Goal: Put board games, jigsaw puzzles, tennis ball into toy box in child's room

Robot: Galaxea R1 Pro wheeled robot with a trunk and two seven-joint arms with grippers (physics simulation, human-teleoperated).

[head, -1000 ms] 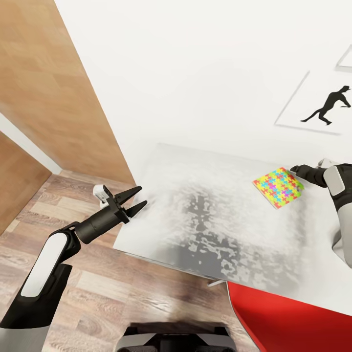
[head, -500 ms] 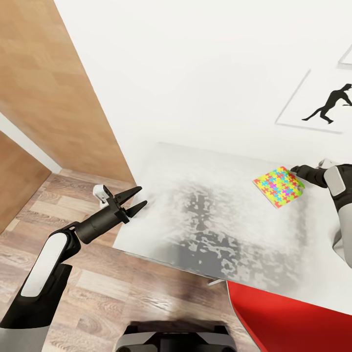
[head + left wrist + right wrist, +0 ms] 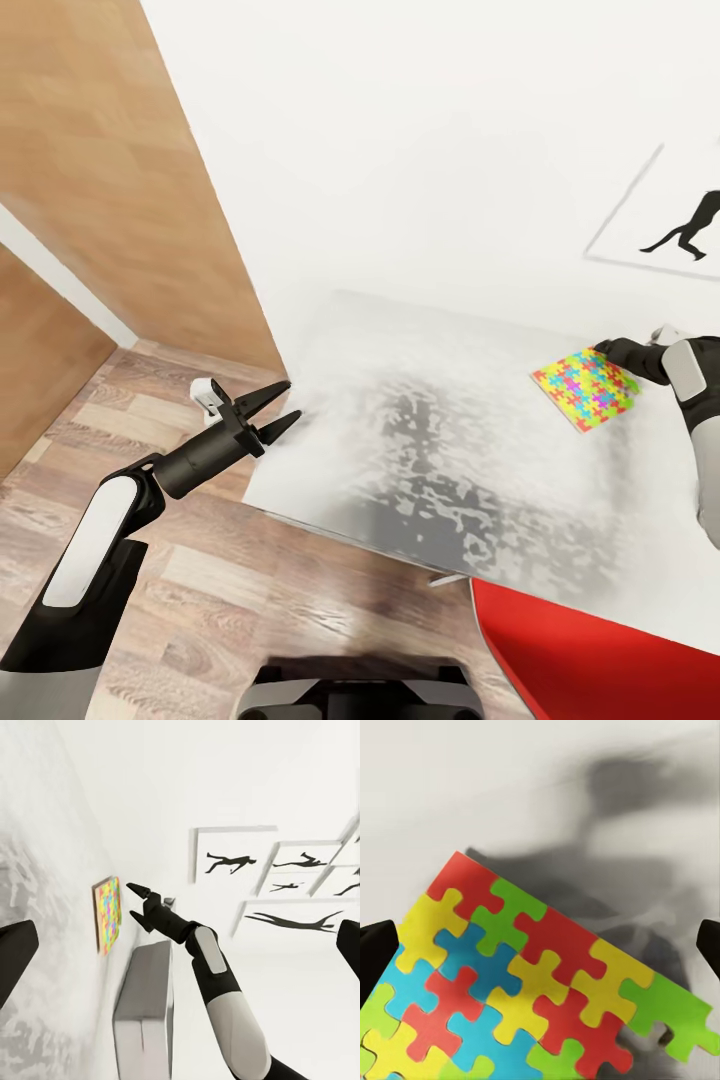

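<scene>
One jigsaw puzzle (image 3: 585, 388), a thin square of yellow, red, green and blue pieces, lies on the light grey table (image 3: 420, 450) near the wall. My right gripper (image 3: 604, 348) is at its far corner, open, its fingers spread to either side of the puzzle (image 3: 525, 975), which casts a shadow as if one edge is slightly raised. In the left wrist view the right gripper (image 3: 135, 901) points at the puzzle (image 3: 107, 913), with the grey toy box (image 3: 146, 1001) beside its forearm. My left gripper (image 3: 272, 406) hovers open by the table's left edge, holding nothing.
A red chair (image 3: 600, 650) stands at the table's near right edge. A wood panel (image 3: 110, 180) and plank floor (image 3: 200, 590) lie to the left. Black silhouette prints (image 3: 690, 228) hang on the white wall behind the table.
The whole head view has swung slightly, shifting table, wall print and puzzle to the right in the picture. Both arms hold the same pose.
</scene>
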